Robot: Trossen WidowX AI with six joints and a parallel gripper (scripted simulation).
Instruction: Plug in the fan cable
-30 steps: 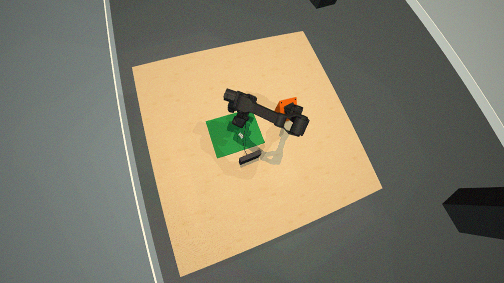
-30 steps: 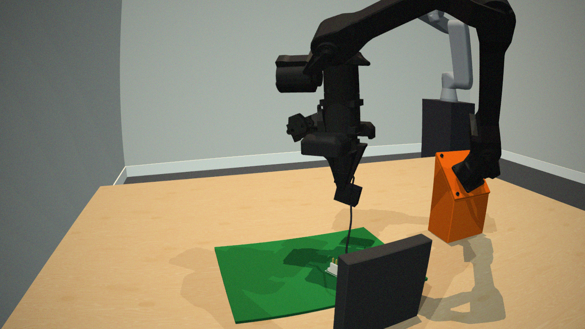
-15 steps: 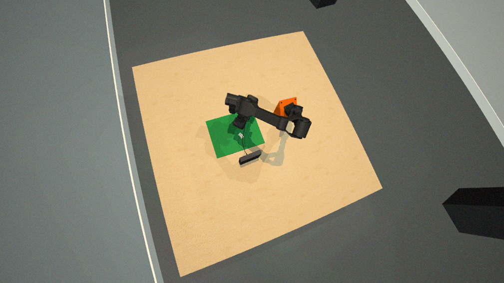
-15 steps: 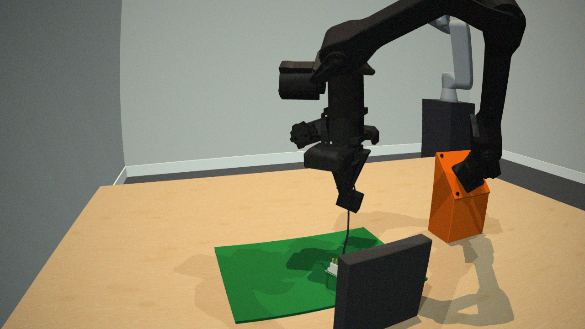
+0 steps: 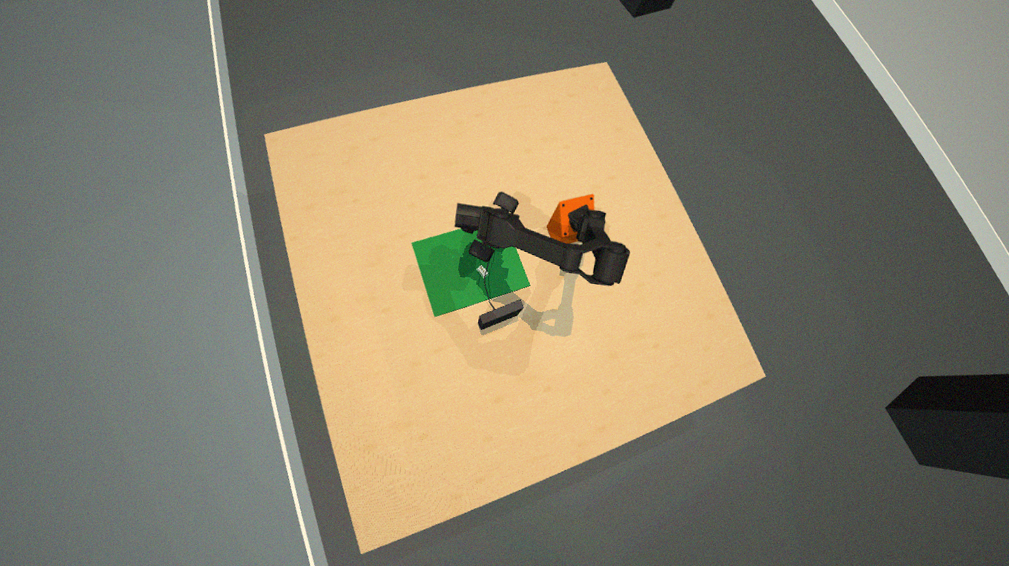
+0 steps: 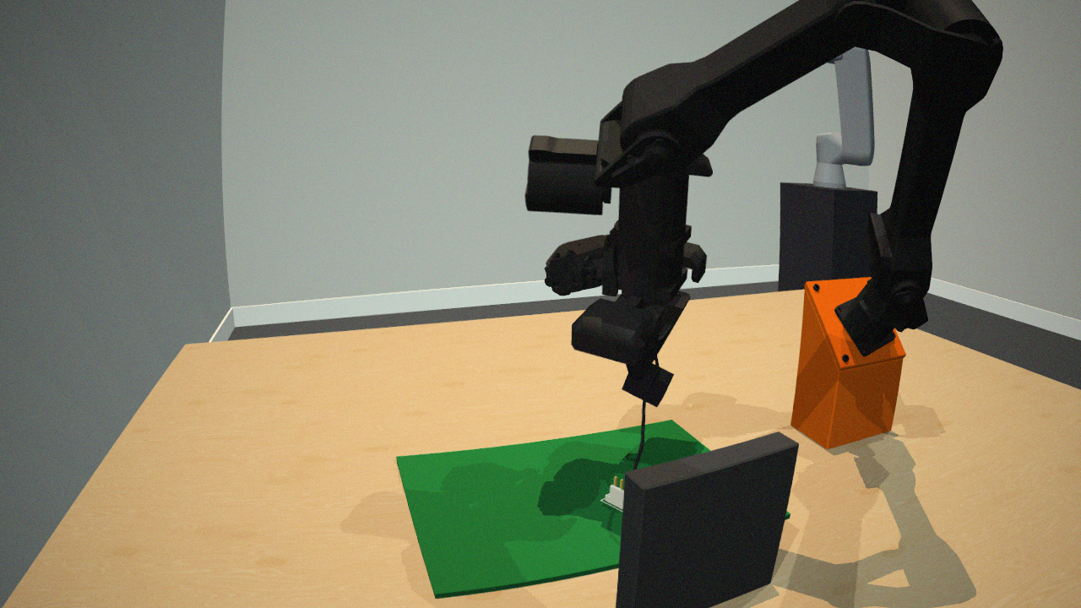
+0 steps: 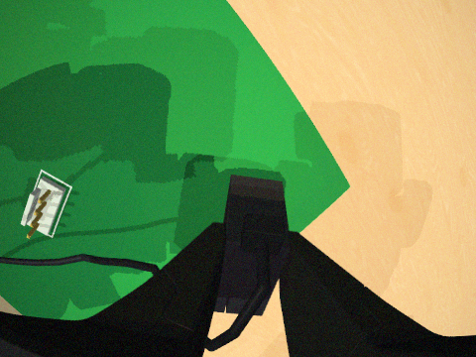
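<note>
My gripper (image 6: 641,369) (image 7: 253,240) is shut on the black plug (image 6: 647,383) (image 7: 255,198), which hangs tilted in the exterior view, well above the green board (image 5: 437,274) (image 6: 468,529) (image 7: 268,119). The white four-pin header (image 5: 481,270) (image 6: 608,498) (image 7: 49,218) stands on the board with bare gold pins. In the wrist view it lies far left of the plug. The black cable (image 6: 643,431) (image 7: 81,258) runs from the plug down towards the dark fan (image 5: 499,315) (image 6: 710,521). The fan partly hides the header in the exterior view. In the top view the arm hides the fingertips and plug.
The fan block stands upright beside the board's edge, close to the header. The arm's orange base mount (image 5: 561,224) (image 6: 846,400) stands on the wooden table (image 5: 563,399) (image 6: 226,423) beyond the board. A grey arm on a dark pedestal (image 6: 828,234) stands in the background.
</note>
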